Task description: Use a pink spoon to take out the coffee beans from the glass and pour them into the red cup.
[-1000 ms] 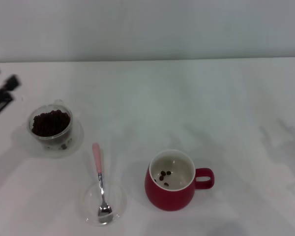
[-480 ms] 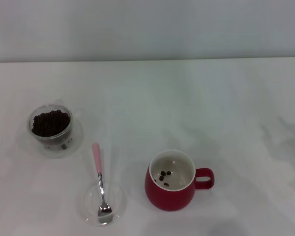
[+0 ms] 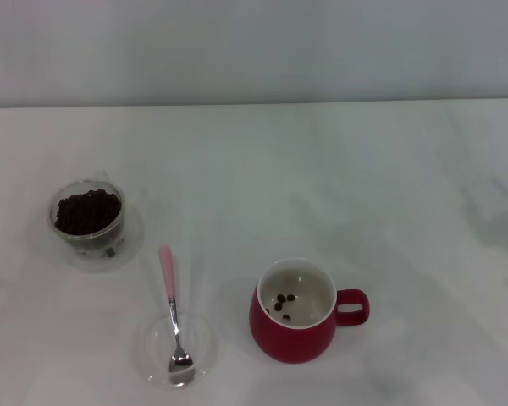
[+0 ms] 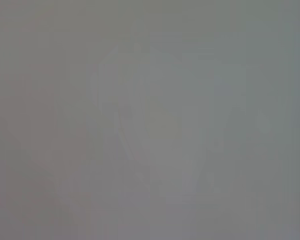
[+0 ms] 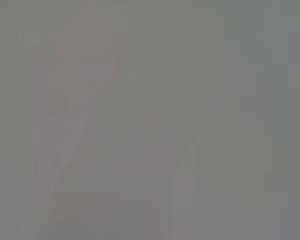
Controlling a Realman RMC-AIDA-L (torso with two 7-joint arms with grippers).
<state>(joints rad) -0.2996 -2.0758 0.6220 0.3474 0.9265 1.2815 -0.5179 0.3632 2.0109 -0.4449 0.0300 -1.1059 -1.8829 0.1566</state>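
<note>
In the head view the glass (image 3: 87, 222) stands at the left, holding a heap of coffee beans (image 3: 86, 211). The pink spoon (image 3: 172, 309) lies in front of it, its metal bowl resting in a flat clear dish (image 3: 178, 350) and its pink handle pointing away from me. The red cup (image 3: 295, 312) stands at the front centre, handle to the right, with a few beans (image 3: 284, 304) on its cream bottom. Neither gripper shows in any view. Both wrist views are plain grey with nothing to make out.
The white table (image 3: 339, 186) meets a pale wall along its far edge. The glass stands on a clear round saucer (image 3: 123, 248).
The left gripper, seen one second ago at the far left edge beside the glass, has left the view. The objects have not moved.
</note>
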